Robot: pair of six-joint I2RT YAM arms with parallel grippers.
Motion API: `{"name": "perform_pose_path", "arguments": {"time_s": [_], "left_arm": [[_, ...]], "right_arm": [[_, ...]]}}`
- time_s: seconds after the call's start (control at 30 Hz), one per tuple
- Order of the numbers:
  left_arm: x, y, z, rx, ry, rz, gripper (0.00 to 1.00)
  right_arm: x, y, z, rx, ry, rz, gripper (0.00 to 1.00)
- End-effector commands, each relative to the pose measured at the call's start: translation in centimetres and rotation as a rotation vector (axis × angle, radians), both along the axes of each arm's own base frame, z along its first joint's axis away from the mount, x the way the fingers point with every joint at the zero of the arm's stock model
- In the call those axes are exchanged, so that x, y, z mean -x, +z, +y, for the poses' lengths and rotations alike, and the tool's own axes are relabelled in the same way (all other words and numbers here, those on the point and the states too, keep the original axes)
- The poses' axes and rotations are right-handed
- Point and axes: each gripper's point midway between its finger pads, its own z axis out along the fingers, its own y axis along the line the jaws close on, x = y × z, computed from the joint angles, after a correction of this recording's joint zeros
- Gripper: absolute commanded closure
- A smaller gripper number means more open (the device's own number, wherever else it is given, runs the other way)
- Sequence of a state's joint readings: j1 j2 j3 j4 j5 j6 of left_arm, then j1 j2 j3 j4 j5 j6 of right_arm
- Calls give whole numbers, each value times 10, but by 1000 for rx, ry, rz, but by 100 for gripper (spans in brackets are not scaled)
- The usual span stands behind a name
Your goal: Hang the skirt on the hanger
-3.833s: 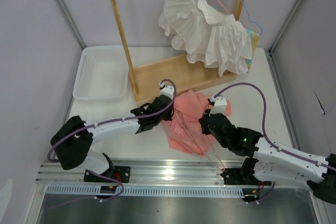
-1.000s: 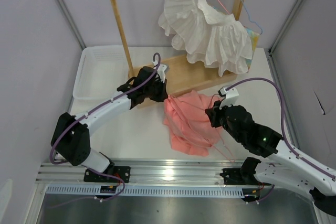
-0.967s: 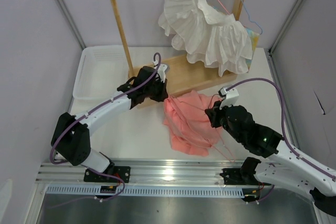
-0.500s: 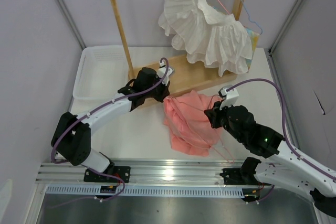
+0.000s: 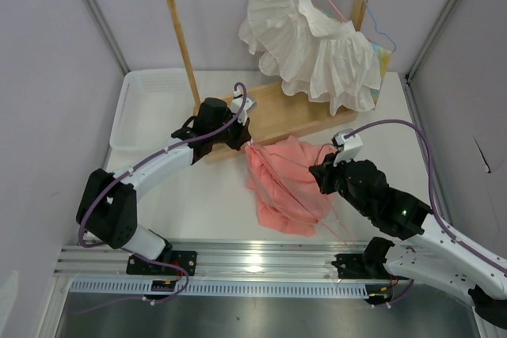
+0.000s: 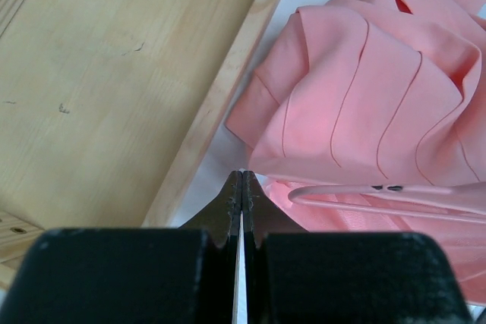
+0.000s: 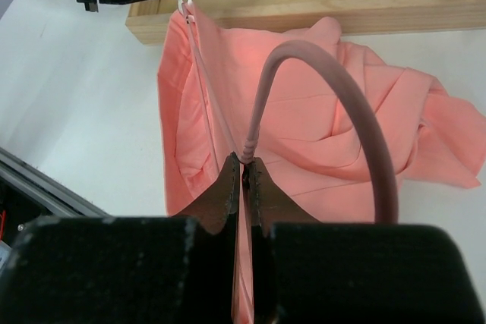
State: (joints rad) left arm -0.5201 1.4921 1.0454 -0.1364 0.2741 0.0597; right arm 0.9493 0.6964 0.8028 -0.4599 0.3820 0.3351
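Salmon-pink skirt [image 5: 285,187]: crumpled on the table [image 5: 206,203], beneath and ahead of both claws, not yet hung.
Pale-pink hanger [image 7: 326,73]: lying across the cloth, its neck clamped by the right gripper [image 7: 244,171].
Left gripper [image 6: 241,187]: closed tight at the skirt's far left corner, beside the wooden rack base [image 6: 114,73]; whether it pinches cloth cannot be told.
Remaining: judged early; skirt must be fitted onto the frame.

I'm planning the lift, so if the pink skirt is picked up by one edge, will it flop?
Probably floppy: the skirt lies crumpled in soft folds. Likely light, since the cloth looks thin. It might slide along the smooth wire of the hanger.
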Motion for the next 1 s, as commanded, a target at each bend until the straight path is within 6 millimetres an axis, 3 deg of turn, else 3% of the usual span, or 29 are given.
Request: {"name": "perform_pose_path", "arguments": {"time_s": [0.0,0.5,0.97], "left_arm": [[-1,15,-7,44,-37,-29,100],[5,12,-12,45,-74,27,100],[12,10,-23,76,-104,130,100]], "right_arm": [[-2,14,5,-25,12,-30,100],[-15,22,9,-26,-25,-64,100],[-19,13,15,-13,-22,-56,100]]}}
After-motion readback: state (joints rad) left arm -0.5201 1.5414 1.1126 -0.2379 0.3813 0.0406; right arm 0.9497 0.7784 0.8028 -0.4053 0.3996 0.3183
